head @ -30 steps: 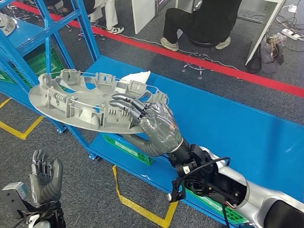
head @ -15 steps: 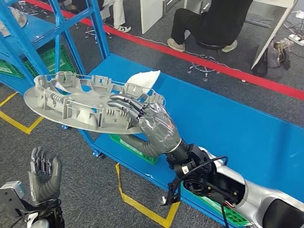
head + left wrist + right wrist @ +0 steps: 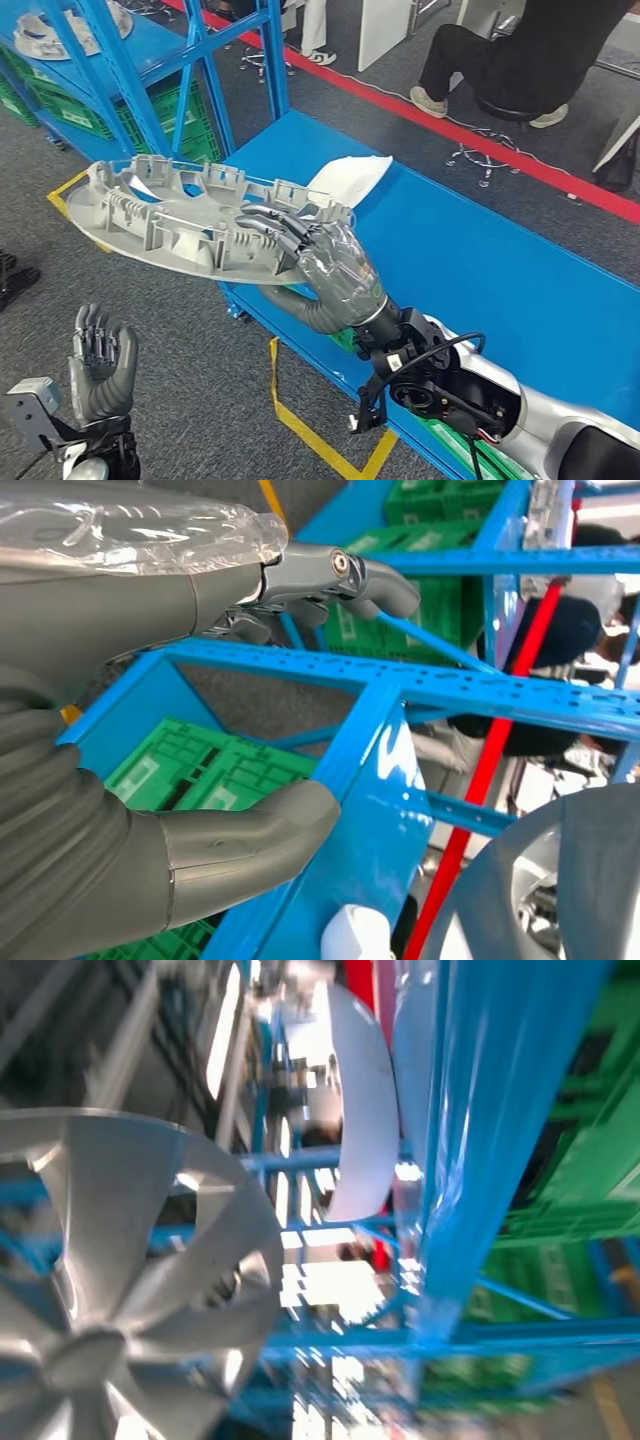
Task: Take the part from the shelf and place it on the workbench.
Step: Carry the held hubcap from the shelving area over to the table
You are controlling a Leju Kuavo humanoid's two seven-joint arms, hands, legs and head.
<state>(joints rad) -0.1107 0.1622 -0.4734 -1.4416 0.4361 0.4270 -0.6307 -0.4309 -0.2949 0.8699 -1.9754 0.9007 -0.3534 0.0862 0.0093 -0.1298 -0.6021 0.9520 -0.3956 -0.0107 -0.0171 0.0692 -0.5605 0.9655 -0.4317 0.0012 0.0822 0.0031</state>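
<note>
The part is a grey round ribbed wheel-cover disc (image 3: 181,222), held level in the air over the floor beside the blue workbench (image 3: 483,250). My right hand (image 3: 332,270) grips its near-right rim, fingers over the top and thumb underneath. The right wrist view looks up at the disc's spoked underside (image 3: 113,1290). My left hand (image 3: 102,365) is low at the left, palm up, fingers apart, holding nothing; its thumb and fingers (image 3: 249,830) show close up in the left wrist view. A white curved piece (image 3: 351,180) lies on the workbench just beyond the disc.
The blue shelf frame (image 3: 189,70) stands at the back left with green crates (image 3: 162,115) under it and another grey part (image 3: 45,30) on its top level. Seated people (image 3: 513,60) are behind a red floor line. Yellow tape marks the grey carpet.
The whole view has swung: shelf and workbench shifted right in the picture. The disc stays in my right hand's grip. The left hand keeps its pose.
</note>
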